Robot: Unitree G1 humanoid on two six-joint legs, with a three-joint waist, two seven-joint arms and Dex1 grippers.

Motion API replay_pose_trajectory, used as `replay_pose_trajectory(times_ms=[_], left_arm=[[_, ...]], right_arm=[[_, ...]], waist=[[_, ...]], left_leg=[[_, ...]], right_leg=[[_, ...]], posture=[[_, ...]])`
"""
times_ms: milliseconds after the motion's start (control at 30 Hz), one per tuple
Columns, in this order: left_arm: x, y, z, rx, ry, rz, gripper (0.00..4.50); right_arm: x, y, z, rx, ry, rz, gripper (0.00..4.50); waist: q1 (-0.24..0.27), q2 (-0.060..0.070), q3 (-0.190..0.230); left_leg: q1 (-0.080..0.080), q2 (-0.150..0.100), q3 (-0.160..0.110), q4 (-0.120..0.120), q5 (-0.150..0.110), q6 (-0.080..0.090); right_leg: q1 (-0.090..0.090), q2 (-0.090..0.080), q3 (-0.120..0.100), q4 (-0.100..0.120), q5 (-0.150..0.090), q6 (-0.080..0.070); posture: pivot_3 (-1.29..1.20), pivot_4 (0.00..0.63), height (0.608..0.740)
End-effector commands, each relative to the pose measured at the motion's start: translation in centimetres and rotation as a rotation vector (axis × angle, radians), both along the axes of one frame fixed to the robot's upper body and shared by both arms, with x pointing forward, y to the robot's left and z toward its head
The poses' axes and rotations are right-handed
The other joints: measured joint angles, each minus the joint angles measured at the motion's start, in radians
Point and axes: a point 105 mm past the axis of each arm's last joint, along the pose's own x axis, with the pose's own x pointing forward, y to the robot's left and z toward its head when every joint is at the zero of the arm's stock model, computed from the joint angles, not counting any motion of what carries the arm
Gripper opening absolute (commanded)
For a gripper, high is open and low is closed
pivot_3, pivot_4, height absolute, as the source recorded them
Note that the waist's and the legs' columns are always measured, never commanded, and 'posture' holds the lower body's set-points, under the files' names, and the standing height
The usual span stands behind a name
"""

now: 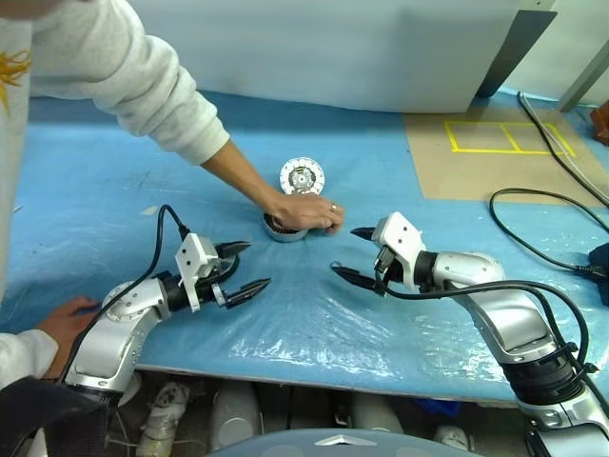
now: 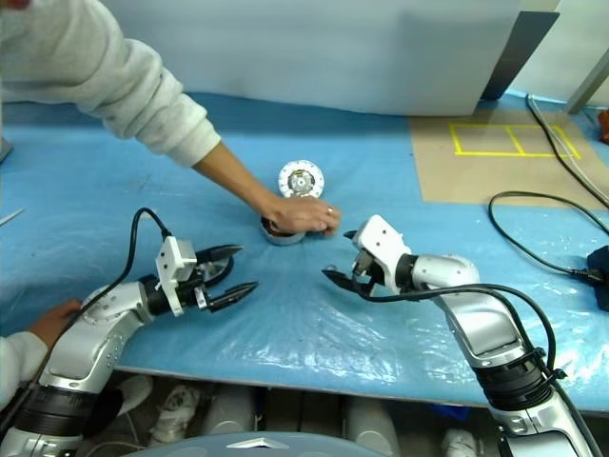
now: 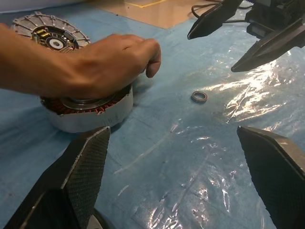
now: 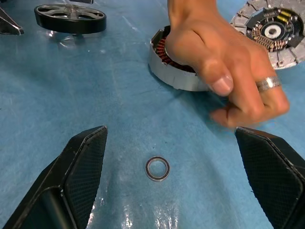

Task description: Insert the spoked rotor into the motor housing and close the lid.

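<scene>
Copper windings show under a person's hand (image 1: 303, 211), which rests on the motor housing (image 3: 90, 114) mid-table. Whitish lid (image 1: 302, 176) lies just behind it. Bearing (image 4: 157, 168), a tiny dark ring, lies flat on the blue plastic sheet (image 1: 314, 333) near the right gripper (image 1: 359, 255). Left gripper (image 1: 244, 269) and right both gape wide, empty. Judgement: rotor light, rigid, slippery; pinch across outer rim.
</scene>
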Motion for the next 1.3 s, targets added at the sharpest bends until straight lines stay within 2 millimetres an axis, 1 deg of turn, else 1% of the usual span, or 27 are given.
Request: replay_pose_trajectory(times_ms=[33, 467, 767, 833, 933, 1033, 1100, 1167, 1300], left_arm=[[0.0, -0.3, 0.8, -0.010, -0.039, -0.014, 4.50], [0.5, -1.0, 1.6, -0.014, -0.049, -0.028, 4.50], [0.4, -1.3, 2.2, -0.010, -0.050, -0.034, 4.50], [0.1, -1.5, 2.3, -0.024, -0.031, -0.036, 4.50], [-0.9, -2.4, 2.3, -0.069, -0.009, -0.026, 4.50], [-0.6, -2.1, 2.1, -0.128, -0.003, 0.107, 4.50], [-0.3, -1.4, 2.2, -0.139, -0.010, 0.163, 4.50], [-0.1, -0.8, 2.5, -0.118, -0.031, 0.180, 4.50], [0.1, -0.7, 2.9, -0.099, -0.051, 0.149, 4.50]], right_arm=[[0.0, 0.3, 0.8, 0.012, -0.040, 0.014, 4.47], [0.2, 0.2, 0.9, 0.011, -0.055, -0.013, 4.47], [0.2, 0.4, 0.6, 0.010, -0.055, -0.013, 4.47], [0.2, 0.3, 0.7, 0.011, -0.056, -0.012, 4.47], [0.2, 0.3, 0.8, 0.013, -0.056, -0.009, 4.47], [-0.1, 0.4, 1.0, 0.022, -0.042, 0.007, 4.47], [-0.3, 0.5, 0.9, 0.025, -0.029, 0.024, 4.47], [-0.4, 0.7, 0.9, 0.021, -0.021, 0.047, 4.47], [0.1, 0.6, 1.2, 0.010, -0.030, 0.057, 4.47]], waist=[[0.000, 0.000, 0.000], [0.000, 0.000, 0.000], [0.000, 0.000, 0.000], [0.000, 0.000, 0.000], [-0.002, 0.000, 0.000], [-0.002, 0.000, 0.000], [-0.001, 0.000, 0.000], [-0.001, 0.000, 0.000], [-0.001, 0.000, 0.000]], left_leg=[[0.000, 0.000, 0.000, 0.000, 0.000, 0.000], [0.000, 0.000, 0.000, 0.000, 0.000, 0.000], [0.000, 0.000, 0.000, 0.000, 0.000, 0.000], [0.000, 0.000, 0.000, 0.000, 0.000, 0.000], [0.000, 0.000, 0.000, 0.000, 0.000, 0.000], [0.000, 0.000, 0.000, 0.000, 0.000, 0.000], [0.000, 0.000, 0.000, 0.000, 0.000, 0.000], [0.000, 0.000, 0.000, 0.000, 0.000, 0.000], [0.001, 0.000, 0.000, 0.001, 0.000, 0.000]], right_leg=[[0.000, 0.000, 0.000, 0.000, 0.000, 0.000], [0.000, 0.000, 0.000, 0.000, 0.000, 0.000], [0.000, 0.000, 0.000, 0.000, 0.000, 0.000], [0.000, 0.000, 0.000, 0.000, 0.000, 0.000], [0.000, 0.000, 0.000, 0.000, 0.000, 0.000], [0.000, 0.000, 0.000, 0.000, 0.000, 0.000], [0.000, 0.000, 0.000, 0.000, 0.000, 0.000], [0.000, 0.000, 0.000, 0.001, 0.000, 0.000], [0.001, 0.000, 0.000, 0.001, 0.000, 0.000]], posture=[[0.00, 0.150, 0.740], [0.00, 0.150, 0.740], [0.00, 0.150, 0.740], [0.00, 0.150, 0.740], [0.00, 0.150, 0.740], [0.00, 0.150, 0.740], [0.00, 0.150, 0.740], [0.00, 0.150, 0.740], [0.00, 0.150, 0.740]])
